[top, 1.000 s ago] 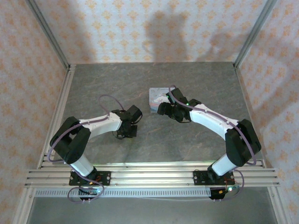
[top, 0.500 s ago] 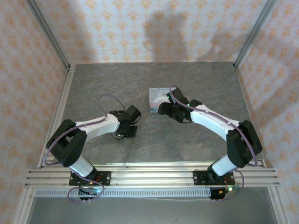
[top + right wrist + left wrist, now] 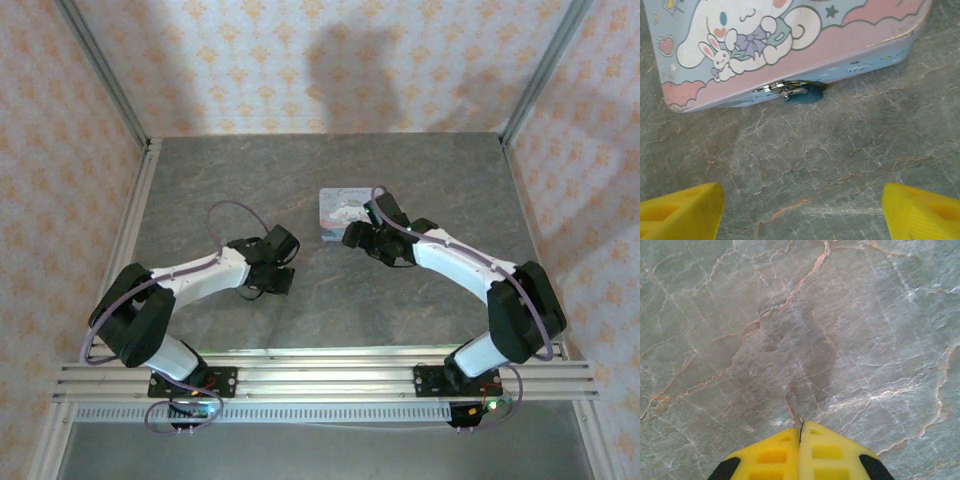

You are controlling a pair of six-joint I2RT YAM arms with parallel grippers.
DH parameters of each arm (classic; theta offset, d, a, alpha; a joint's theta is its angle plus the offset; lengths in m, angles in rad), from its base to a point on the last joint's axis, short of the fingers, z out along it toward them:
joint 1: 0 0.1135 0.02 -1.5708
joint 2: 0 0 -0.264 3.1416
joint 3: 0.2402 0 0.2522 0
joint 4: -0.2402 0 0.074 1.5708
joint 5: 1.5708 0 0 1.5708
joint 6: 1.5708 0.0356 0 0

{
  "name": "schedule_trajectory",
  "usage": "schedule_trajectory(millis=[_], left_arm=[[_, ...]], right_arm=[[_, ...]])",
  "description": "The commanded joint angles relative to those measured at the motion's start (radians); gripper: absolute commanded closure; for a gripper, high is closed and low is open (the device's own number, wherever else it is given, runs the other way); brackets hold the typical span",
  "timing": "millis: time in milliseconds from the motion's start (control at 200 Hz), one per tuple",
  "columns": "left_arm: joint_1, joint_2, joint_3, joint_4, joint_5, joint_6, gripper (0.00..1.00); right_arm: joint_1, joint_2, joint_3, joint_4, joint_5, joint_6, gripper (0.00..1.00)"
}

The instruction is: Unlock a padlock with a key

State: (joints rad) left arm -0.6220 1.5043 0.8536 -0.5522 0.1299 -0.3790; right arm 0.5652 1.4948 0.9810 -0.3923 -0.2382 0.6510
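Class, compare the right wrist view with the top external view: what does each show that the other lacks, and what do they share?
Right wrist: the cartoon print on the case in detail, its metal clasp with a small teal piece, and the right end effector with yellow fingertips wide apart. Top external: the left arm, the right arm, the left end effector apart from the case, and papered walls. Shared: the case lying on the stone table.

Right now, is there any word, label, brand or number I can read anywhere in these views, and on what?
Only a name on the lid of the box, which looks like 'Cinnamoroll'.
Lid of the box: cartoon drawings (a white long-eared figure, a small rabbit, hearts, stars) and a line of cursive lettering along the top edge.
Side wall of the box: tiny printed marks, too blurred to read.
Metal clasp: no legible marking.
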Motion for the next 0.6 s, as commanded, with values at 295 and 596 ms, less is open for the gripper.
schedule_trajectory(millis=[295, 596], left_arm=[[-0.007, -0.038, -0.036, 0.043, 0.004, 0.006, 1.00], [-0.007, -0.135, -0.070, 0.112, 0.091, 0.044, 1.00]], right_arm=[[-0.016, -0.051, -0.044, 0.048, -0.035, 0.027, 0.18], [-0.025, -0.063, -0.066, 0.106, -0.091, 0.042, 0.18]])
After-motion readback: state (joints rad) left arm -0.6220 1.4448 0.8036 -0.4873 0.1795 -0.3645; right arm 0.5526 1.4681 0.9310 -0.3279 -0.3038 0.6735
